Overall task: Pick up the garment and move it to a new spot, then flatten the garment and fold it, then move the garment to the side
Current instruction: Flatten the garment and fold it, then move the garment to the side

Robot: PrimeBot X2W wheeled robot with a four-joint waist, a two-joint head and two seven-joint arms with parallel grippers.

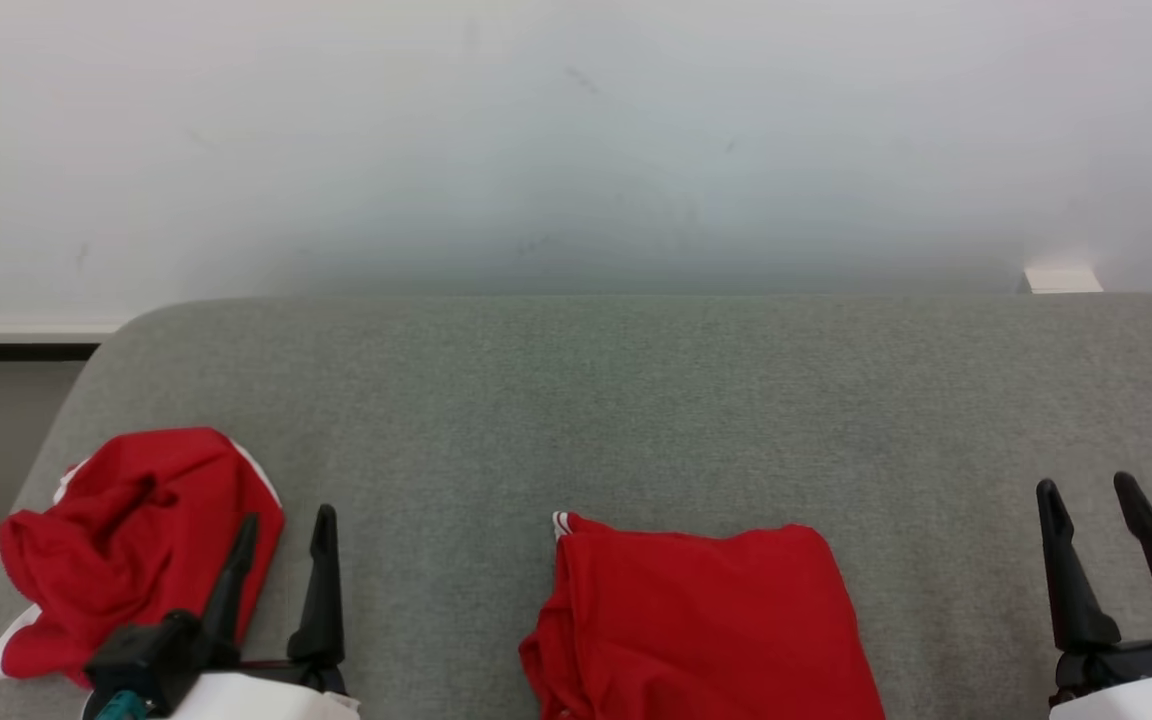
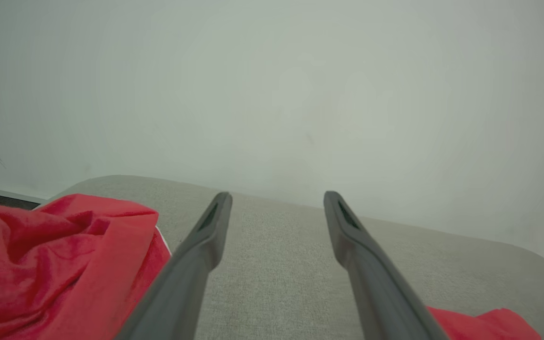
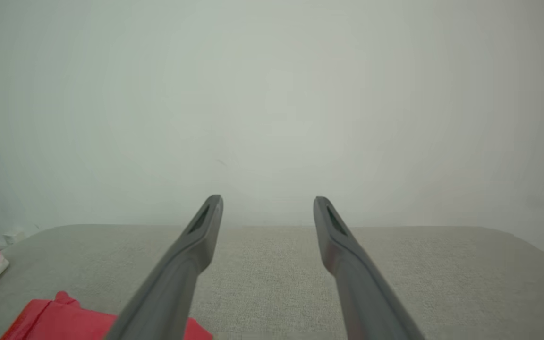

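Tabletop [image 1: 636,400], grey and cloth-covered, with its rounded far edge against a pale wall [image 1: 576,130]. A folded garment [image 1: 706,620], red, lies at 6 o'clock, cut off by the view's bottom. A crumpled garment [image 1: 126,540], red, sits at 8 o'clock near the left edge. The left gripper [image 1: 286,517], wide and empty, is just beside it at 7; the right gripper [image 1: 1086,485], also wide and empty, is at 4. Open cloth spans the far half.

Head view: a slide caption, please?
Both open, left gripper and right gripper at a grey tabletop with a crumpled red garment and a flatter red garment.
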